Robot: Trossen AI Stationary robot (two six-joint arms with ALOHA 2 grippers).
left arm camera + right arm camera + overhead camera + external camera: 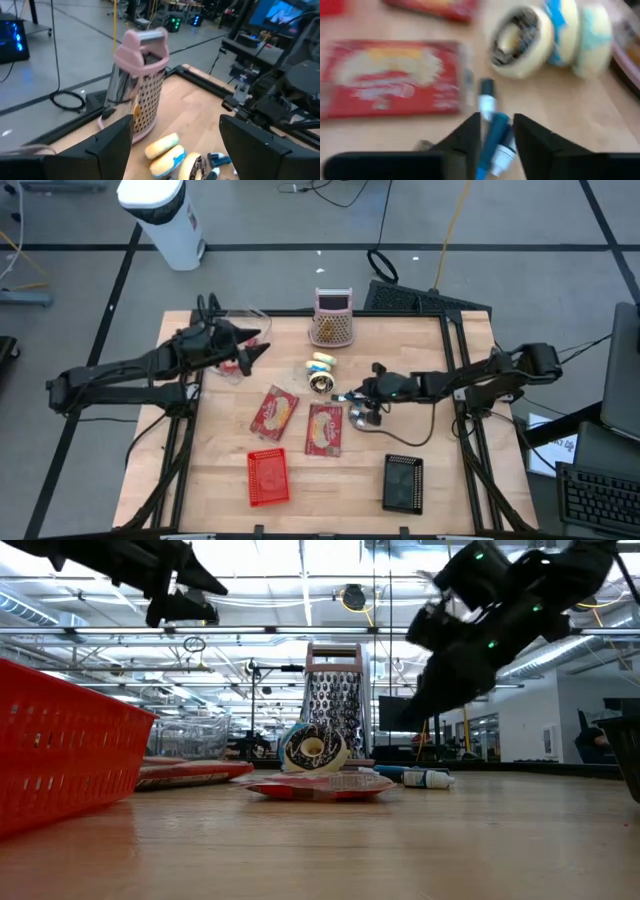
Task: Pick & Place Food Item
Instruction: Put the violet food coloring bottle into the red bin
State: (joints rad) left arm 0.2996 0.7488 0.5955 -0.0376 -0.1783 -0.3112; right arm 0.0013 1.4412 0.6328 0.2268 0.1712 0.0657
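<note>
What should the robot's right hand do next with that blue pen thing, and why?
Probably move down to grasp it. The right end effector has its fingers opening above the blue marker, which seems to lie on the table beside the red packet, so it looks not yet grasped.

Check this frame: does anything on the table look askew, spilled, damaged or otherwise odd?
Nothing looks spilled or broken. One oddity: a blue-and-white marker, not a food item, lies on the table below the right gripper fingers. The two red packets lie flat, slightly skewed to each other. The grater stands upright.

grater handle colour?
Pink; the grater handle shows best in the left wrist view.
</note>
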